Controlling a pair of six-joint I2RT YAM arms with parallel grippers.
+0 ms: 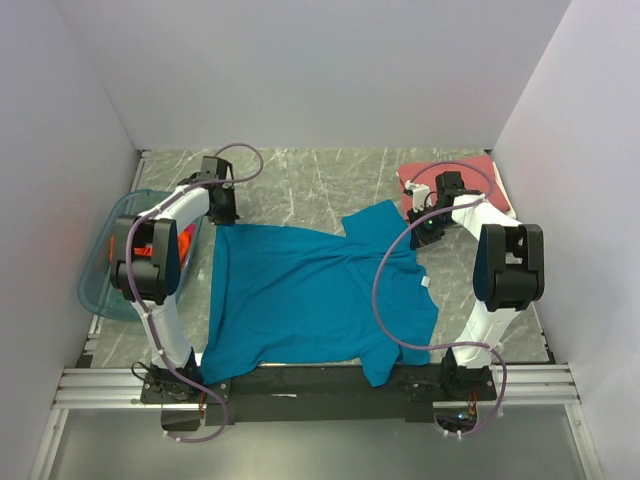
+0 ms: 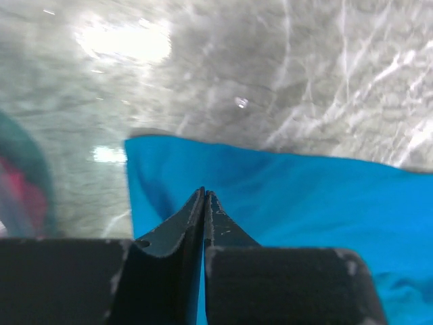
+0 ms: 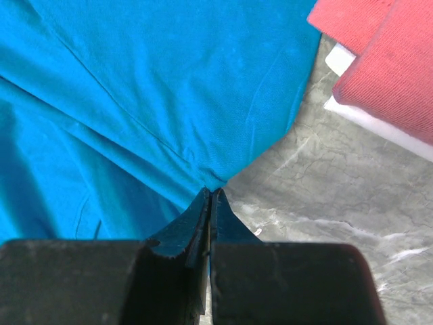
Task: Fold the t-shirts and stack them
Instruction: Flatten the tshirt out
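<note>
Right pincer pinches teal shirt; tub overhead and in left wrist view.

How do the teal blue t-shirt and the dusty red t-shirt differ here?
The teal blue t-shirt lies spread open mid-table; the dusty red t-shirt sits folded at the far right corner. The right fingers pinch the teal one; the red one is untouched. Both are plain, solid-coloured cloth.
</note>
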